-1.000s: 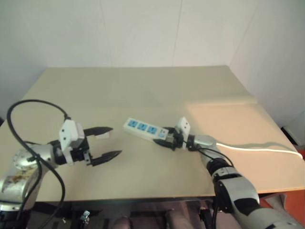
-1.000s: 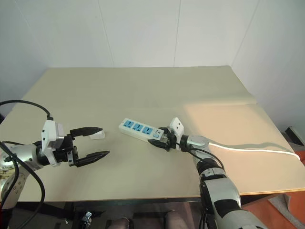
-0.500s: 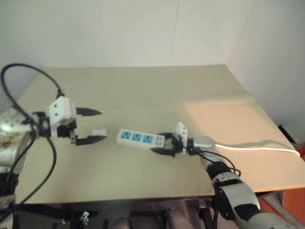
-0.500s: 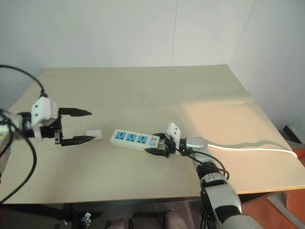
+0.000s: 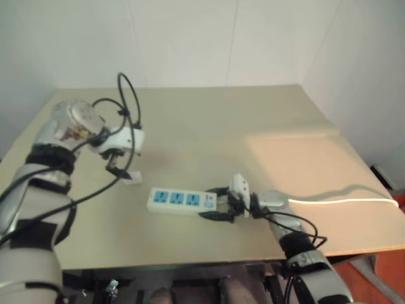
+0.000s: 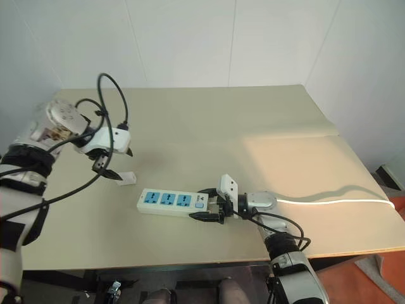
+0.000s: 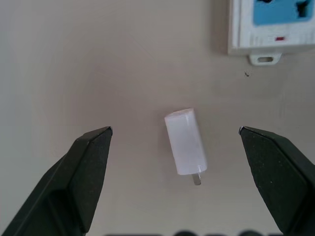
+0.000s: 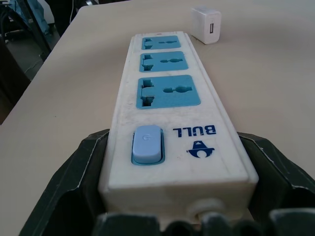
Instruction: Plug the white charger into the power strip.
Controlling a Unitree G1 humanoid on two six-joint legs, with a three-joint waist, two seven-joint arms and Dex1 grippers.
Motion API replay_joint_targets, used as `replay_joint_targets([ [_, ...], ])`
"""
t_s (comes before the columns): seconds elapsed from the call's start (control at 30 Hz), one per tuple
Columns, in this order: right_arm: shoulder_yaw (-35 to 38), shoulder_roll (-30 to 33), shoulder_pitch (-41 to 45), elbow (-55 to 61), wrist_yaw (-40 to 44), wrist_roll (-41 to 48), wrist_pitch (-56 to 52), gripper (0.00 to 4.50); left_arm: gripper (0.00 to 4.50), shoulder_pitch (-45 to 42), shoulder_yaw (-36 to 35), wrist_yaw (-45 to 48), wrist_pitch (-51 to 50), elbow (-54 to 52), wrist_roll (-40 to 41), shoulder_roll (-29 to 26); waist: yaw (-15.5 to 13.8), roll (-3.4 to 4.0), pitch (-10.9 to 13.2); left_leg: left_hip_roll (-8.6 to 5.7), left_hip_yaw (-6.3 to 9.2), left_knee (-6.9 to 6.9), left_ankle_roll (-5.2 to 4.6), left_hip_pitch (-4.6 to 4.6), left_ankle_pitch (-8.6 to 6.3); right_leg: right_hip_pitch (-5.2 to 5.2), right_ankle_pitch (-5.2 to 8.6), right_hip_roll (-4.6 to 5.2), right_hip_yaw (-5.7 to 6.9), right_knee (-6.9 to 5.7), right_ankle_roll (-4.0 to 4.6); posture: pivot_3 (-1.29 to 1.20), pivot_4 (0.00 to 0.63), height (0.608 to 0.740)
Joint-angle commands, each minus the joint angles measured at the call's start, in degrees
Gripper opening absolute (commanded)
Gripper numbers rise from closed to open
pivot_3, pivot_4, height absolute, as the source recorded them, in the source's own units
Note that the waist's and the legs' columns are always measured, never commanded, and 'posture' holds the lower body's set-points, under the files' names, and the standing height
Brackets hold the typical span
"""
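Two arms share the work. From the head views, the left gripper hangs with jaws spread just above the white charger, which lies flat on the table, near the far end of the power strip.

Left wrist view: the charger's long axis runs up and down the view, slightly tilted, prongs toward the bottom.

Right wrist view: the right gripper is clenched on the strip's switch end.
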State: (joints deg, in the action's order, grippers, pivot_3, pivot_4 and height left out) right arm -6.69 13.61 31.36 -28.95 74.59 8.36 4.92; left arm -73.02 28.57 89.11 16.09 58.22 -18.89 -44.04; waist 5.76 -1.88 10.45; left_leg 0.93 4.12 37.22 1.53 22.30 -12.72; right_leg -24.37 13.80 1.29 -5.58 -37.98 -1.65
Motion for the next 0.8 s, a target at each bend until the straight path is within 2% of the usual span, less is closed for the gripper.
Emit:
replay_joint_targets([
  [0.03,0.0,0.9,-1.8,4.8,-1.1,2.2,-2.1,3.44,4.5,-3.9,2.6,-2.3,3.2,5.8,-5.3,2.0,-0.2,-0.02,0.0,-0.01,0.02,0.01,0.0,0.01,0.0,0.0,0.0,0.0,0.02,0.0,-0.01,0.0,0.15,0.74],
  [0.37,-0.4,2.4,-4.2,9.3,-4.0,3.6,-4.6,3.44,4.5,-5.1,4.5,-10.4,2.9,12.8,-12.1,8.7,-0.4,-0.08,0.1,-0.09,0.06,0.11,0.0,0.09,0.0,0.02,0.09,0.09,0.04,-0.02,-0.17,0.0,0.15,0.74],
  [0.8,-1.3,3.2,-4.9,10.4,-6.0,4.8,-5.2,3.44,4.5,-4.5,3.6,-11.1,-4.8,14.5,-14.3,12.9,-0.4,-0.1,0.1,-0.11,0.08,0.12,0.0,0.05,0.0,0.07,0.09,0.1,0.05,-0.04,-0.17,0.0,0.15,0.74],
])
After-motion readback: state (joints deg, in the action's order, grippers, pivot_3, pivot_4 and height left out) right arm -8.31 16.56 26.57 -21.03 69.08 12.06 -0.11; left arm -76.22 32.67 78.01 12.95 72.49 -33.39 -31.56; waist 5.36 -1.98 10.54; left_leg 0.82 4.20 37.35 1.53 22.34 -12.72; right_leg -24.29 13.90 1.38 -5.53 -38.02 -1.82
